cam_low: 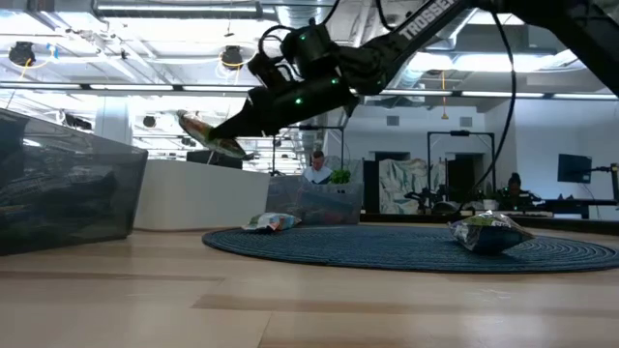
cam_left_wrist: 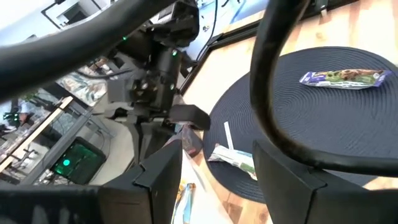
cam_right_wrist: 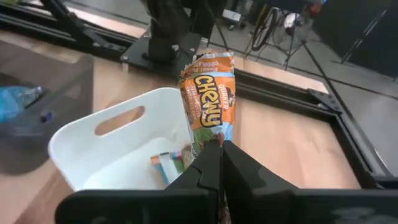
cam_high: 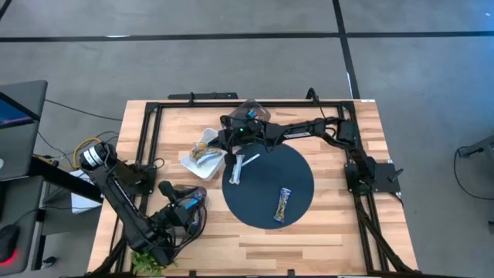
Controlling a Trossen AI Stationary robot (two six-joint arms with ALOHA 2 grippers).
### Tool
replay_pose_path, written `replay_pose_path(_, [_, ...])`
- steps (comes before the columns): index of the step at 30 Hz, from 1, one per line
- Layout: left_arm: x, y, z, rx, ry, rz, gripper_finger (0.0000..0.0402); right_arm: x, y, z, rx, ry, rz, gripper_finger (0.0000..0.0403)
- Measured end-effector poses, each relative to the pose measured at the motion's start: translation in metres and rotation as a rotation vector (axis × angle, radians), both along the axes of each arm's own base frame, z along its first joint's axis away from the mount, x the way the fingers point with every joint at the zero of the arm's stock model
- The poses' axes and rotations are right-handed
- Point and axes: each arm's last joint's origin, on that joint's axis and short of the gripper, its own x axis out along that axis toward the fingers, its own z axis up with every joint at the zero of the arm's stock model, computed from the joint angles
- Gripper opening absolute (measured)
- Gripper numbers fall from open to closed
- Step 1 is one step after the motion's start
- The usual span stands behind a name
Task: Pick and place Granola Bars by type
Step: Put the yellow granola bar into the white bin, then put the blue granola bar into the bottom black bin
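The counter (cam_high: 324, 232) is pale wooden planking with a visible grain, edged by a black metal frame (cam_high: 147, 139). On it lies a round, dark blue woven mat (cam_high: 297, 174) with a ribbed, coiled texture. Beside the mat's edge stands a white plastic rectangular tray (cam_right_wrist: 93, 140) with rounded corners and an oval handle slot in its wall; a few wrapped bars (cam_right_wrist: 171, 160) lie at its bottom. A dark translucent bin (cam_right_wrist: 46, 93) sits next to it, with a crinkled blue wrapper (cam_right_wrist: 18, 98) inside.

Two shiny-wrapped granola bars rest on the mat: a silvery white bar (cam_high: 237, 170) near the tray side and a bluish bar with brown print (cam_high: 284, 205) toward the mat's near edge.

The right end effector (cam_right_wrist: 221, 146) has its dark fingers pressed together on the end of an orange-brown glossy-wrapped granola bar (cam_right_wrist: 208, 102) with yellow lettering, pinching it upright over the tray's rim. In the low view the bar (cam_low: 213, 135) hangs in the air well above the counter, tilted, at the tip of the outstretched right arm.

The left end effector (cam_high: 179, 202) waits with its fingers spread, holding nothing, well above the counter's near left corner, its arm folded back beside a small green plant (cam_high: 147, 262).
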Motion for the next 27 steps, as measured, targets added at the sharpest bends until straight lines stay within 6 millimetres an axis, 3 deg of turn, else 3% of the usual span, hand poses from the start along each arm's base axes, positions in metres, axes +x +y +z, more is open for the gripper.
replay_pose_path(7, [-0.001, -0.001, 0.000, -0.011, -0.015, 0.001, 0.0191, -0.001, -0.004, -0.002, 0.024, 0.033, -0.012, 0.0020])
replay_pose_path(16, [0.000, 0.000, 0.001, 0.002, -0.033, -0.004, 0.0191, -0.003, -0.007, -0.006, 0.045, 0.075, -0.024, 0.0148])
replay_pose_path(21, [0.000, 0.000, 0.001, -0.002, -0.033, -0.003, 0.0191, -0.006, -0.006, 0.003, 0.025, 0.076, -0.014, 0.0195])
replay_pose_path(27, [0.000, -0.001, -0.001, -0.054, 0.003, 0.016, 0.0191, -0.027, 0.001, 0.026, 0.016, 0.224, 0.066, 0.0210])
